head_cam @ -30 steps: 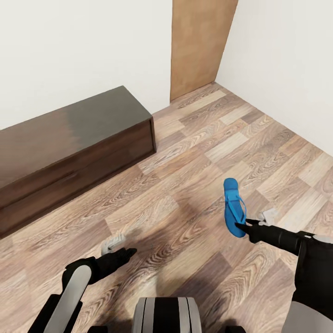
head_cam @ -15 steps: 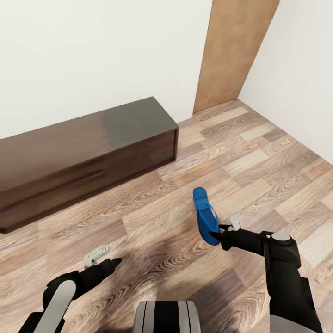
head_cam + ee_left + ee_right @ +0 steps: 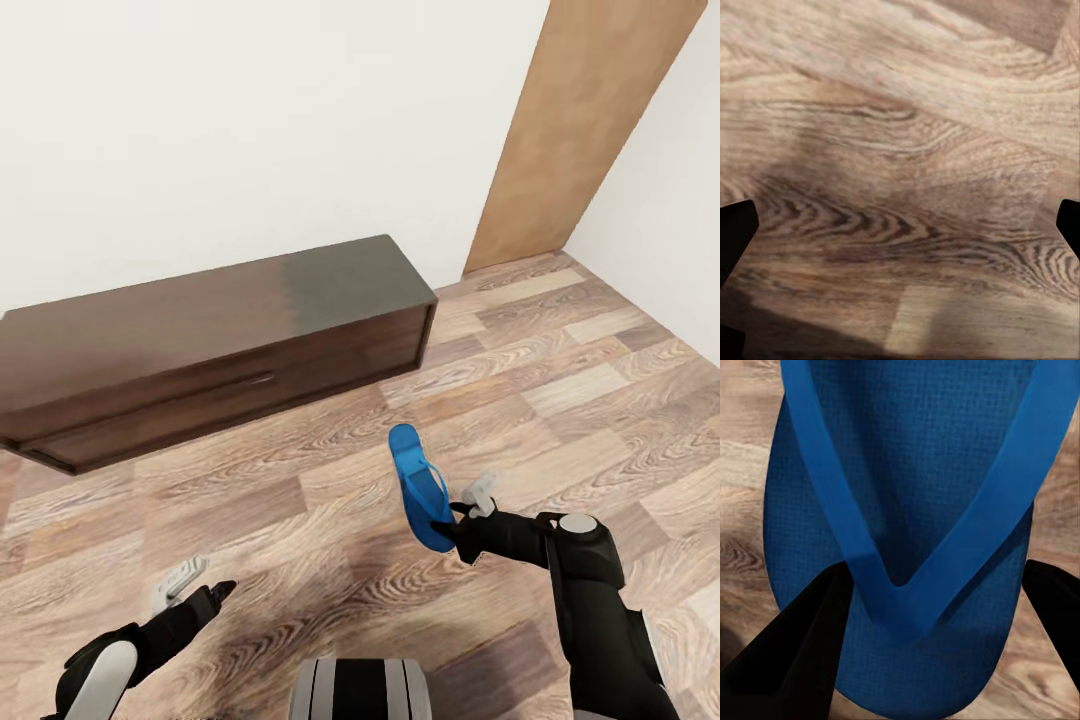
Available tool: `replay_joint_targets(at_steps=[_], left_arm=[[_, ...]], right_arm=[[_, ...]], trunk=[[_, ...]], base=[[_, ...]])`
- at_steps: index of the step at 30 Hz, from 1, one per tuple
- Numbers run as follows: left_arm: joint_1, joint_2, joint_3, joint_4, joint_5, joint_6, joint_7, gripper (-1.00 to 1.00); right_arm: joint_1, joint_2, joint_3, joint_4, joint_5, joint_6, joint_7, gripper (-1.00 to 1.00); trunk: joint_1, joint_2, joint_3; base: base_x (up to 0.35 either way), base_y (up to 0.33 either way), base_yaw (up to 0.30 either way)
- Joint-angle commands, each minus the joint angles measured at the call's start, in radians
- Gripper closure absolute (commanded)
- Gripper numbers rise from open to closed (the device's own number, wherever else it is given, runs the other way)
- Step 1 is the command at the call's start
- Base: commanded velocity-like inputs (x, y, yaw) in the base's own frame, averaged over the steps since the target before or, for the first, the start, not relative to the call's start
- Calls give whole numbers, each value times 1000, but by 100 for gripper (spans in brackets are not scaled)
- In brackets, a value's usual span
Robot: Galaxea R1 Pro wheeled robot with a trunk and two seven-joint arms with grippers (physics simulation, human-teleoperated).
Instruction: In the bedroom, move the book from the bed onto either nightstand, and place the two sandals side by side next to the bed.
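I hold the bright blue plastic sandal (image 3: 418, 487) clamped in my right end effector (image 3: 447, 527) — left end effector (image 3: 205, 597) spread wide, empty, above the brown wood-plank floor (image 3: 330, 520).

No readable text, label, brand, number or sign, none on the bright blue plastic sandal (image 3: 418, 488) at 5 o'clock of centre, none on the long low dark-brown wooden cabinet (image 3: 215, 345) at 10 o'clock, though finer marks might be lost in the coarse render

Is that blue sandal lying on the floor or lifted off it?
Lifted. The right gripper is shut on one end of the sandal, which sticks out above the wood floor.
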Motion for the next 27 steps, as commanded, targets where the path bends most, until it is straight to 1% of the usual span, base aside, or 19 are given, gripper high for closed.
replay_joint_targets(at_steps=[1, 14, 15, 16, 17, 21, 27], left_arm=[[1, -4, 1, 46, 10, -32, 4, -100], [1, -6, 8, 78, 10, -40, 2, -100], [1, -6, 8, 78, 10, -45, 2, -100], [1, -6, 6, 83, 11, -86, 2, -100], [1, -5, 6, 87, 11, -93, 2, -100], [1, -5, 4, 101, 11, -112, 2, -100], [1, -5, 3, 109, 11, -122, 2, -100]], right_arm=[[8, 1, 20, -1, 5, 9, 9, 100], [15, 0, 35, -1, 5, 7, 8, 100], [15, 0, 35, -1, 5, 7, 8, 100], [15, -1, 36, -1, 5, 7, 8, 100], [15, -1, 36, -1, 5, 7, 8, 100], [15, -1, 36, -1, 5, 7, 8, 100], [15, -1, 36, -1, 5, 7, 8, 100]], trunk=[[-1, 0, 3], [-6, 3, 54], [-7, 3, 57], [-7, 3, 61], [-8, 4, 65], [-10, 5, 81], [-12, 6, 104]], base=[[0, 0, 290], [0, 0, 290], [0, 0, 290], [0, 0, 290], [0, 0, 290], [0, 0, 290], [0, 0, 290]])
